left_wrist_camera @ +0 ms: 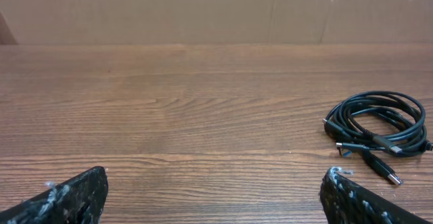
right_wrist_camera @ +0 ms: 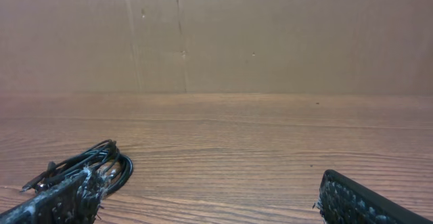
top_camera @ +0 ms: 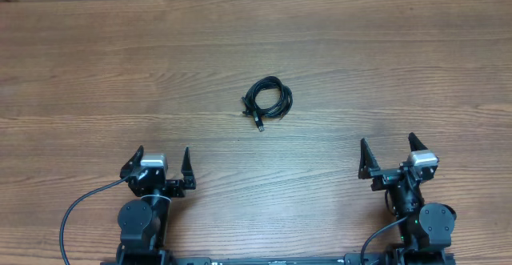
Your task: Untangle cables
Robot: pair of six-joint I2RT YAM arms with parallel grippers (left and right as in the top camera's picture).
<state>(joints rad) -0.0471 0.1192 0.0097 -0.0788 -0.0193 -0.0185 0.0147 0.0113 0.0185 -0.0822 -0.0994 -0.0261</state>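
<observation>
The cables [top_camera: 268,101] lie in one tight coil on the counter [top_camera: 96,73], touched by nothing. They sit ahead of both claws and between them: forward and to the right of the left claw [top_camera: 162,157], forward and to the left of the right claw [top_camera: 388,146]. Both claws are spread wide and pinch nothing. They hover well above the counter near its near edge, which looks like a ready pose with the first grasp not yet begun. One plug [top_camera: 260,126] pokes out of the coil on the side facing the claws, and is probably the easiest end to pick. Bare wood surrounds the coil, so either claw has a free path in and room to draw loops apart sideways. Beyond the coil the counter ends at a brown board [right_wrist_camera: 270,34], so pulling that way likely offers less room.
</observation>
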